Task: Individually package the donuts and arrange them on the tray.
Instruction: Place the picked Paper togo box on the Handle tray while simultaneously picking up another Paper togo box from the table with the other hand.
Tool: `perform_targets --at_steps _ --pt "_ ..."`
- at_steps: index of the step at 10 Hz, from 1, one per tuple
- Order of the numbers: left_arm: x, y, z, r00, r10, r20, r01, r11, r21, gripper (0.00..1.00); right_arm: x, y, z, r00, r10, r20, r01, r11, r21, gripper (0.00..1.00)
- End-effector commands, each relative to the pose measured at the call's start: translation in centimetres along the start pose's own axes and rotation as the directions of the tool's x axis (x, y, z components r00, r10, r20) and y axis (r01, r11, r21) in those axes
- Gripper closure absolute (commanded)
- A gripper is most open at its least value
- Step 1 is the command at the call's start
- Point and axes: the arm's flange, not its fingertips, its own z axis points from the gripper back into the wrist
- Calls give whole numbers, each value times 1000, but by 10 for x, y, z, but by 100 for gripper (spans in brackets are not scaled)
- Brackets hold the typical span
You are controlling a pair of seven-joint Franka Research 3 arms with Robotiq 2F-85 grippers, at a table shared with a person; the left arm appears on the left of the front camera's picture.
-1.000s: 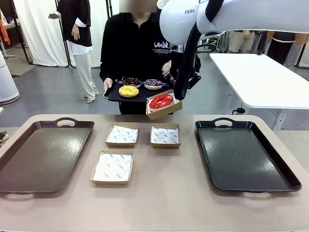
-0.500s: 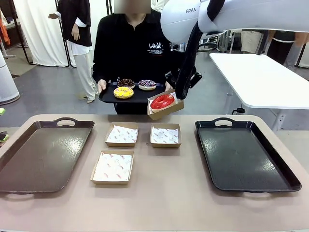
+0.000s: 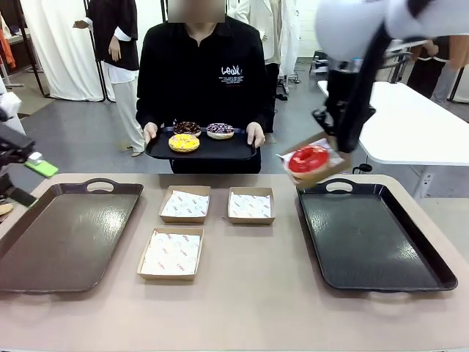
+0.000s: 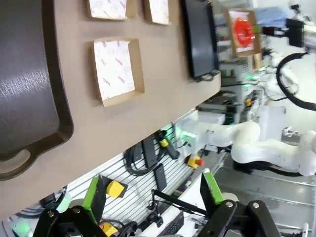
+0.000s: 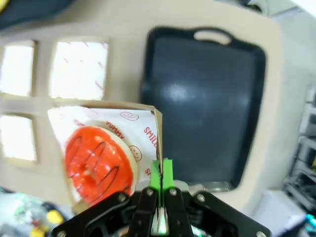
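The right gripper (image 5: 160,180) is pinched tight on the side wall of a shallow brown cardboard box with a white printed paper liner (image 5: 144,132), and the glossy red ring donut (image 5: 96,160) sits inside it on the liner. In the front view this box hangs tilted in the air, its open face turned toward the camera, just at the far left corner of the black rectangular tray with handles (image 3: 374,242) that lies on the robot's right side of the beige table (image 3: 249,301). The left gripper (image 4: 153,195) has its jaws spread wide with nothing between them; it is near the table's left edge, beside the dark brown rectangular tray (image 3: 62,238). Between the two trays, three empty brown cardboard boxes with white liners stand apart on the table: two side by side farther back (image 3: 185,204) (image 3: 250,205) and one nearer (image 3: 170,254). Across the table a person holds a black serving tray (image 3: 201,152) level, one hand (image 3: 150,133) at each end. It carries the yellow-iced ring donut (image 3: 184,143) in front and a chocolate-iced and a purple-and-white ring donut with coloured sprinkles (image 3: 187,127) (image 3: 220,130) behind
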Motion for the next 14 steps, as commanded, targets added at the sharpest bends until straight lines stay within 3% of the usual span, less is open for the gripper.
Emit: perform_targets --at_steps 1,3,6,10,14 --pt "15 -29 -8 1000 5 -27 -2 991 133 0 -36 -36 -13 999 -4 38 3 1000 27 99" --pt "30 -55 -30 1000 10 -25 -4 968 249 0 -56 -62 -31 997 -72 34 70 996 61 99" --pt "45 -75 -84 1000 -8 -5 10 887 462 0 -67 -80 -78 991 -133 10 131 982 135 99" --pt "53 -68 -136 1000 -23 9 13 815 579 0 -78 -91 -121 984 -176 -36 179 966 184 99" --pt "59 -54 -186 1000 -23 19 5 767 642 0 -80 -97 -127 983 -177 -50 182 973 142 99"
